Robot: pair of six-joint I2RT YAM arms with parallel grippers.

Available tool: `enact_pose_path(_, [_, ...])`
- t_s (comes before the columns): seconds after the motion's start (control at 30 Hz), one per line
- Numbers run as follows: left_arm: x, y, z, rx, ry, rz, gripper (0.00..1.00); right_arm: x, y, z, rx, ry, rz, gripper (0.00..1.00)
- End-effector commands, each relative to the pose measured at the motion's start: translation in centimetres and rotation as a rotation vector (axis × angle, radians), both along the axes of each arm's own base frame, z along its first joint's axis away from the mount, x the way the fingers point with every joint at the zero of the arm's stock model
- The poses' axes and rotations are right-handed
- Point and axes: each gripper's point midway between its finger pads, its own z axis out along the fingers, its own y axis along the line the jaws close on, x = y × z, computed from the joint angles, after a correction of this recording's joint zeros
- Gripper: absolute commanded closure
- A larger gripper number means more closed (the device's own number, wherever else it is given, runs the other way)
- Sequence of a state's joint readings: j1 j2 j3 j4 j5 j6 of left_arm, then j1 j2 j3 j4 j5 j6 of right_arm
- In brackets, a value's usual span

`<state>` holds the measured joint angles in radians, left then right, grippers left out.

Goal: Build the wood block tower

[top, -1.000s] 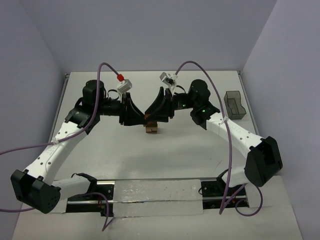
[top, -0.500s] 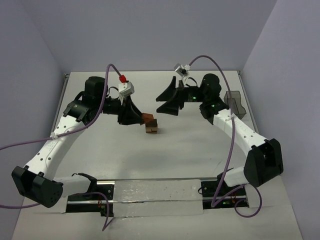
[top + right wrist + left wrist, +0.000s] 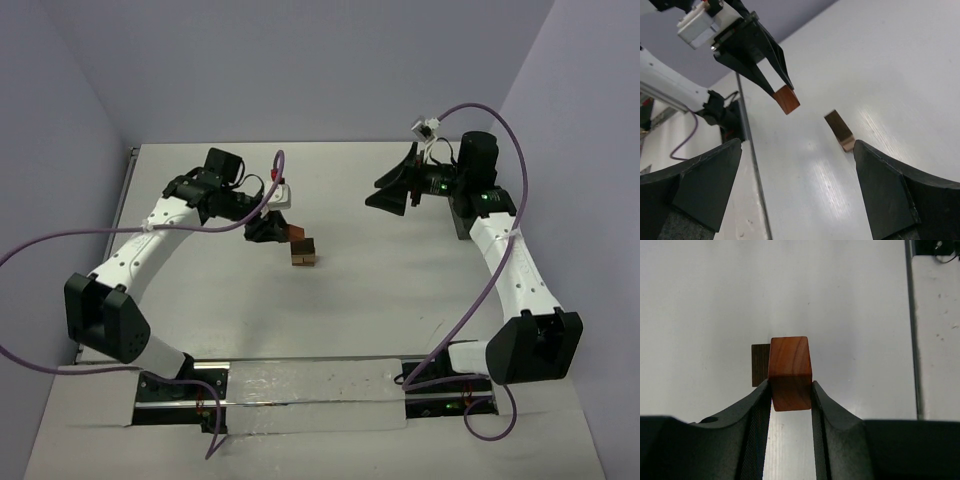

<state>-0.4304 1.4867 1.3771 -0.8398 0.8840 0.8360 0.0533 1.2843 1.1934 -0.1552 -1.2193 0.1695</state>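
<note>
**Item 1: wood block tower** (image 3: 304,257). A small stack of light tan blocks on the white tabletop (image 3: 350,320). It stands near the middle of the tabletop, somewhat closer to the near edge than to the far one. No gripper touches it. The number of blocks in it cannot be made out.

**Item 2: reddish-brown wooden piece** (image 3: 790,367). Held off the tabletop, pinched on two opposite sides. From above it sits just beside the tower's far-left corner. The right wrist view shows a clear gap between the piece and the tan blocks. In the left wrist view the tower shows as a dark tan edge beyond and to the left of the piece, which partly hides it.

**Item 3: left gripper** (image 3: 286,232). Closed narrow on the reddish-brown wooden piece. Both fingers (image 3: 757,412) press flat against its sides. The arm reaches in from the left edge of the tabletop, and the fingertips sit just left of the tower.

**Item 4: right gripper** (image 3: 388,190). Jaws spread wide and holding nothing. It hangs raised over the right part of the tabletop toward the far edge, well apart from the tower, with its opening turned toward the tower and the left gripper.
</note>
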Motion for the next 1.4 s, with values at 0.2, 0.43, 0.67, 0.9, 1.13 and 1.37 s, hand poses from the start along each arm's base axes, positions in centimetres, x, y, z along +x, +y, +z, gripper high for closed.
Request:
enact_pose_path(0.2, [1.9, -1.3, -2.2, 0.013, -0.137, -0.161, 0.95, -1.8, -1.8, -4.7, -0.168, 0.106, 0.011, 0.00])
enact_pose_path(0.43, [2.7, -2.2, -3.8, 0.022, -0.118, -0.196, 0.95, -1.8, -1.8, -4.7, -0.178, 0.119, 0.031, 0.00])
enact_pose_path(0.67, [3.5, -3.0, -5.5, 0.024, -0.066, -0.206, 0.92, -1.9, -1.8, -4.7, -0.178, 0.120, 0.033, 0.00])
enact_pose_path(0.9, [4.7, -3.5, -6.4, 0.025, -0.030, -0.165, 0.91, -1.4, -1.8, -5.2, -0.178, 0.139, 0.035, 0.00])
enact_pose_path(1.13, [5.7, -4.0, -7.1, 0.026, -0.003, -0.129, 0.88, -1.3, -1.7, -5.1, -0.169, 0.142, 0.046, 0.00])
enact_pose_path(1.37, [6.4, -4.1, -7.4, 0.037, 0.005, -0.106, 0.89, -1.4, -1.7, -5.2, -0.169, 0.141, 0.048, 0.00])
